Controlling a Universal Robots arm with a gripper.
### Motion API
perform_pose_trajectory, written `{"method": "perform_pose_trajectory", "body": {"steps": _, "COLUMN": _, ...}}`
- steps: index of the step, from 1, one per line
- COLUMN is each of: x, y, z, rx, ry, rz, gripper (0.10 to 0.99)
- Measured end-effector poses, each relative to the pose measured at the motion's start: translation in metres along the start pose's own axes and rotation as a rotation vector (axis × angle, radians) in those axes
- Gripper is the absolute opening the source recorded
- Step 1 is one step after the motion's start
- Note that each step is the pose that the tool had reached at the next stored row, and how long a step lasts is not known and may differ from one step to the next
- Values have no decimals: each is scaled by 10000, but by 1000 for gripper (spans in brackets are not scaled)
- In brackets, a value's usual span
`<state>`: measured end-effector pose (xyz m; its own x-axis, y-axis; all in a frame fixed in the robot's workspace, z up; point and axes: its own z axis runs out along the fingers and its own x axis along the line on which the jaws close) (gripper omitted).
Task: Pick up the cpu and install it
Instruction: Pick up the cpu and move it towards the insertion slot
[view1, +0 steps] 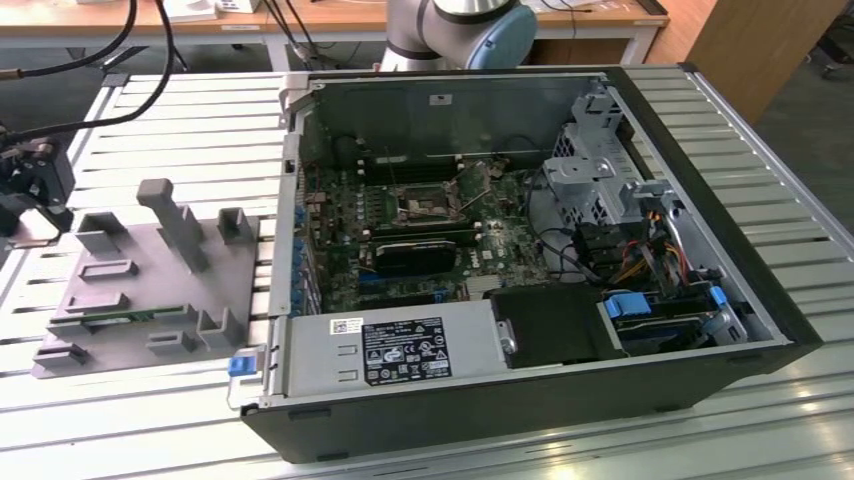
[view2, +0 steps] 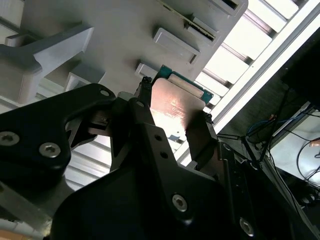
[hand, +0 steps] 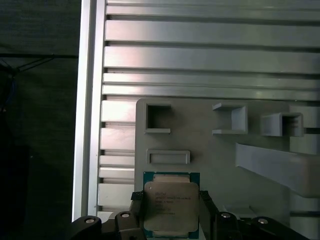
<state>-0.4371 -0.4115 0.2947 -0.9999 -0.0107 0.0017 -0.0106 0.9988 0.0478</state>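
table (view1: 160, 120): slatted aluminium; carries everything I work with.
computer case (view1: 400, 440): lying open, right beside the fixture plate.
fixture plate (hand: 210, 150): grey, close to the table's edge.
gripper (hand: 171, 212): at the plate's corner, jaws pinching the cpu by opposite edges.
motherboard socket (view1: 424, 205): looks unfilled to me; install not yet done.
cpu (hand: 171, 202): gripped; it is off the plate.

Silver cpu (hand: 170, 205) edged green, black tool (view2: 175, 106), grey fixture plate (hand: 210, 150), ribbed silver table (hand: 200, 55)
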Motion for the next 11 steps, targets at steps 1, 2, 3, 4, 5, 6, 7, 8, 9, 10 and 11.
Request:
{"method": "perform_pose_trajectory", "body": {"steps": 1, "x": 0, "y": 0, "z": -5, "rx": 0, "ry": -1, "rz": 0, "gripper": 529}}
{"method": "perform_pose_trajectory", "body": {"steps": 2, "x": 0, "y": 1, "z": -13, "rx": 0, "ry": 1, "rz": 0, "gripper": 529}}
{"method": "perform_pose_trajectory", "body": {"steps": 3, "x": 0, "y": 1, "z": -23, "rx": 0, "ry": 1, "rz": 0, "gripper": 529}}
{"method": "perform_pose_trajectory", "body": {"steps": 4, "x": 0, "y": 2, "z": -33, "rx": 0, "ry": 0, "rz": 0, "gripper": 529}}
{"method": "perform_pose_trajectory", "body": {"steps": 5, "x": 0, "y": 2, "z": -44, "rx": 0, "ry": 0, "rz": 0, "gripper": 529}}
{"method": "perform_pose_trajectory", "body": {"steps": 6, "x": 0, "y": 3, "z": -56, "rx": 1, "ry": 1, "rz": 0, "gripper": 529}}
{"method": "perform_pose_trajectory", "body": {"steps": 7, "x": 0, "y": 3, "z": -68, "rx": 0, "ry": 1, "rz": 0, "gripper": 529}}
{"method": "perform_pose_trajectory", "body": {"steps": 8, "x": 0, "y": 4, "z": -79, "rx": 1, "ry": 1, "rz": 0, "gripper": 529}}
{"method": "perform_pose_trajectory", "body": {"steps": 9, "x": 0, "y": 5, "z": -90, "rx": 1, "ry": 1, "rz": 0, "gripper": 529}}
{"method": "perform_pose_trajectory", "body": {"steps": 10, "x": 0, "y": 5, "z": -101, "rx": 0, "ry": 0, "rz": 0, "gripper": 529}}
{"method": "perform_pose_trajectory", "body": {"steps": 11, "x": 0, "y": 6, "z": -109, "rx": -1, "ry": -1, "rz": -1, "gripper": 529}}
